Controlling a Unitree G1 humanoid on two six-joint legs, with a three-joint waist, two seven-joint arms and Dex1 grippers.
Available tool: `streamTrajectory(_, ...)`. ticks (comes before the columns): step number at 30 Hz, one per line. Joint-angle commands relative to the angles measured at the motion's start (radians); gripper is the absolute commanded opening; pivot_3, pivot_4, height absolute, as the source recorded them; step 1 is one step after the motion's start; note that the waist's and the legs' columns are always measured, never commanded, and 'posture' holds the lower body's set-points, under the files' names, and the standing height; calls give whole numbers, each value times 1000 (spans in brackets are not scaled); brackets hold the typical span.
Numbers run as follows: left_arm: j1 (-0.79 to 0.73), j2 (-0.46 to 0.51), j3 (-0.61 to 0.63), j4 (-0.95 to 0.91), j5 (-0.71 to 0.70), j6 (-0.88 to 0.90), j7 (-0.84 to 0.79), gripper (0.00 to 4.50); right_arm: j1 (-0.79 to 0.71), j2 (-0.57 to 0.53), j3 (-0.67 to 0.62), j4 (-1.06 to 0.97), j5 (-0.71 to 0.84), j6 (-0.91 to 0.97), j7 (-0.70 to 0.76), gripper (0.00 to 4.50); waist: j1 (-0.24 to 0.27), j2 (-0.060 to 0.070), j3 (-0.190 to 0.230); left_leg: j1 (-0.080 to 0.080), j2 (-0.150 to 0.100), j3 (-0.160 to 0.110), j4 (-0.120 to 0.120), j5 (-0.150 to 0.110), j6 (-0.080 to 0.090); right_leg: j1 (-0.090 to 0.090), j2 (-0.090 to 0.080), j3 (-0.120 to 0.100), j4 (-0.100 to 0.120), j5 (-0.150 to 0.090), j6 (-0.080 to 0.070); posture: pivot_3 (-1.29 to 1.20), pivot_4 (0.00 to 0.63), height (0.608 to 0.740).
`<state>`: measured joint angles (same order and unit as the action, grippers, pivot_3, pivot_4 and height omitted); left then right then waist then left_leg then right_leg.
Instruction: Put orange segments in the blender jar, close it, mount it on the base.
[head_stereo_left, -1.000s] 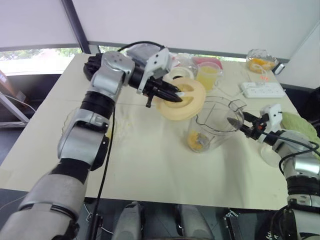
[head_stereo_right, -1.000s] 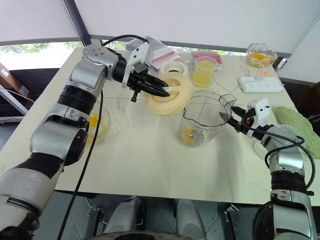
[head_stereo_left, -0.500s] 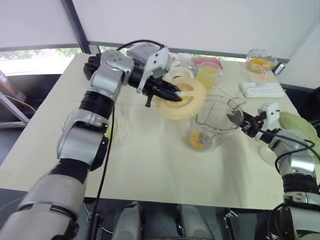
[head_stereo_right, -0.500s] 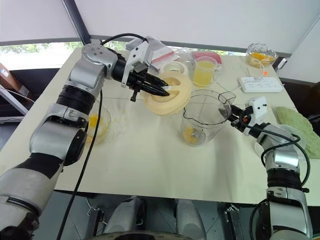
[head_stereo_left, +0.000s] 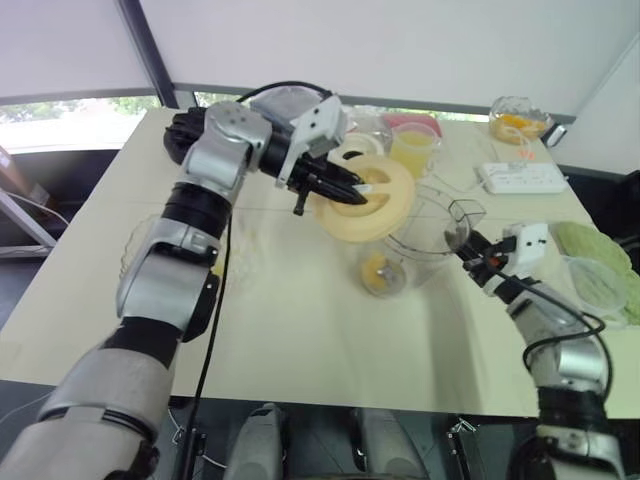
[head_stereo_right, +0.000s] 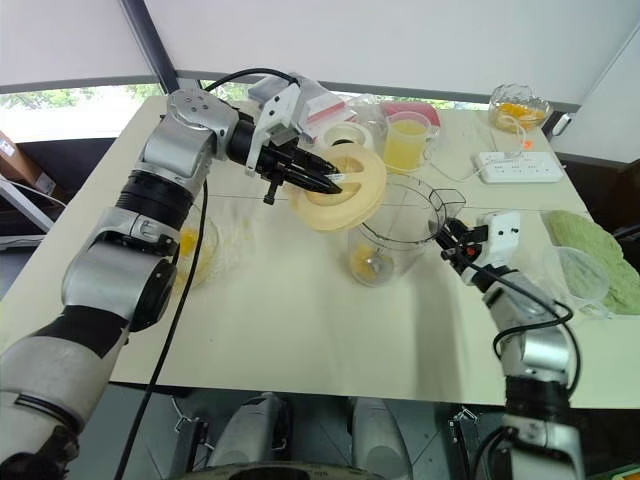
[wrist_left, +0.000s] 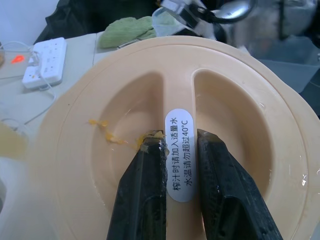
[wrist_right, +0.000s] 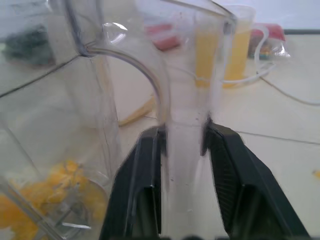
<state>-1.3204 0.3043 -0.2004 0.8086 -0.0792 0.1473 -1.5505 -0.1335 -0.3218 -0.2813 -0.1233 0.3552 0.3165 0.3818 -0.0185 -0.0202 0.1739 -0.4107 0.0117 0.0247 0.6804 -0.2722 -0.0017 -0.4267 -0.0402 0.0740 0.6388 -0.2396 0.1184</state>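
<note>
Cream tabletop (head_stereo_left: 300, 330); left gripper (wrist_left: 179, 140) pinches the rib of the stiff lid (wrist_left: 250, 115), ten o'clock of the jar (head_stereo_left: 425, 235); right gripper (wrist_right: 183, 131) clamps its probably slick handle (wrist_right: 187, 90).

- A white power strip (head_stereo_left: 524, 178) lies at the far right.
- A cup of yellow juice (head_stereo_left: 415, 152) stands near it.
- A green cloth (head_stereo_right: 572, 228) lies at the right edge.

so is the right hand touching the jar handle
Touching. In the right wrist view the right hand has both fingers pressed against the sides of the blender jar handle.
</note>
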Motion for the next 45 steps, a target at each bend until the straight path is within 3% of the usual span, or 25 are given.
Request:
streamTrajectory(1, -63, -7, 16, 18, -17, -18, -11, 282, 40, 58, 31, -240, -64, 28, -161, 808, 2, 0, 0, 0, 0, 0, 0, 0, 0, 0, 0, 0, 0, 0, 0, 0, 150, 740)
streamTrajectory(7, -139, -44, 17, 120, -10, -73, -35, 282, 116, 89, 155, -468, -214, 169, -304, 808, 2, 0, 0, -2, -1, 1, 1, 0, 0, 0, -1, 0, -3, 0, 0, 0, 150, 740)
streamTrajectory(13, -197, -79, 17, 201, -1, -121, -56, 282, 99, 103, 191, -550, -258, 288, -355, 808, 2, 0, 0, -2, -1, 1, 1, 0, 0, 0, -1, 1, -4, -2, -3, 0, 150, 740)
streamTrajectory(25, -170, -99, -110, 174, 6, -44, -64, 282, 38, 116, 211, -559, -302, 380, -383, 808, -1, 0, 0, -2, -1, 0, 1, 0, 0, 0, -1, 0, -4, -1, -2, 0, 150, 740)
streamTrajectory(45, -179, -153, -85, 327, 114, -186, 53, 282, 104, 140, 222, -606, -303, 385, -362, 808, 0, 0, 0, -2, -1, 0, 1, 0, 0, 0, -1, 0, -4, -1, -2, 0, 150, 740)
